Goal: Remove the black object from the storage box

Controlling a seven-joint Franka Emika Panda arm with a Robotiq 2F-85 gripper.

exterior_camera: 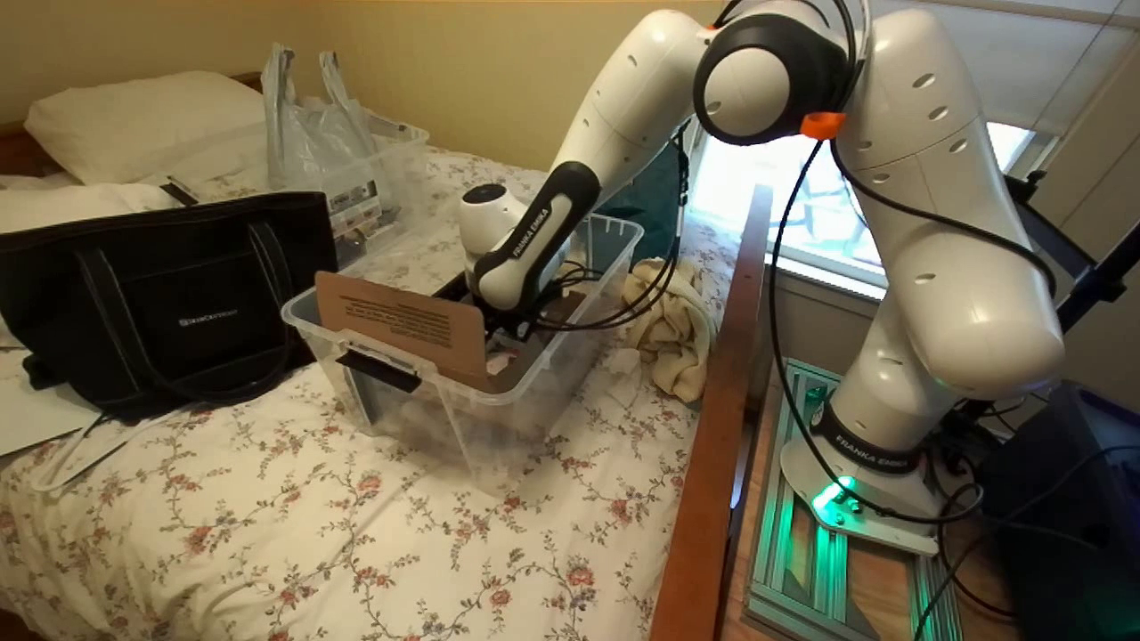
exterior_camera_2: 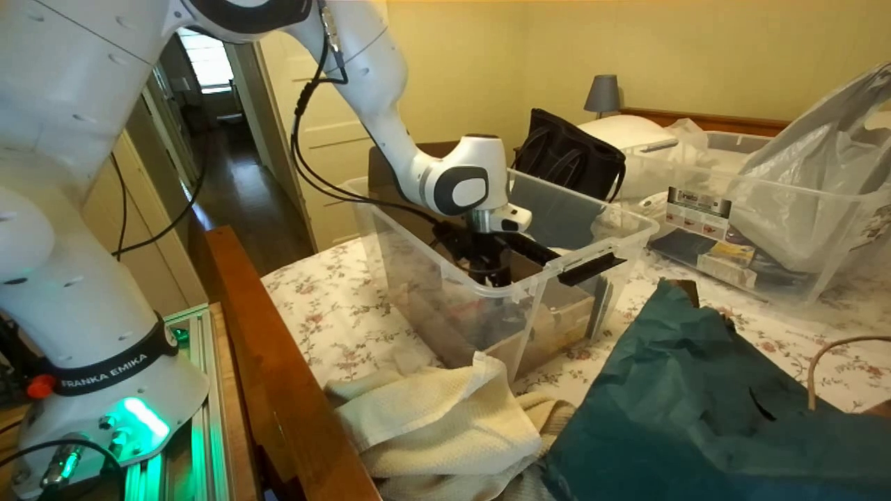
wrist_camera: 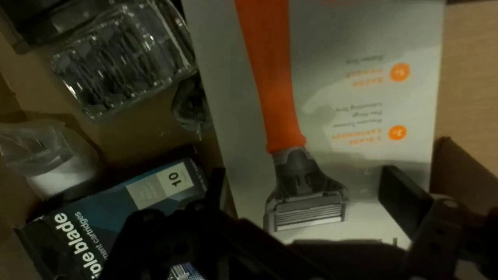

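Observation:
The storage box (exterior_camera: 472,436) is a clear plastic bin on the bed, also in an exterior view (exterior_camera_2: 438,306). My gripper (exterior_camera_2: 489,271) reaches down into it, partly hidden by the arm in an exterior view (exterior_camera: 512,325). In the wrist view my gripper (wrist_camera: 305,182) is open, its fingers apart over a white package (wrist_camera: 342,39) with an orange razor picture. Nothing is held between them. A dark item (wrist_camera: 54,19) at the upper left of the wrist view is cut by the frame; I cannot tell whether it is the black object.
A teal cartridge box (wrist_camera: 116,210) and clear plastic pieces (wrist_camera: 124,58) lie beside the package. A cardboard flap (exterior_camera: 401,320) rises above the rim. A black bag (exterior_camera: 169,303), a second bin (exterior_camera_2: 779,278), a cream towel (exterior_camera_2: 445,417) and a teal bag (exterior_camera_2: 696,403) surround the box.

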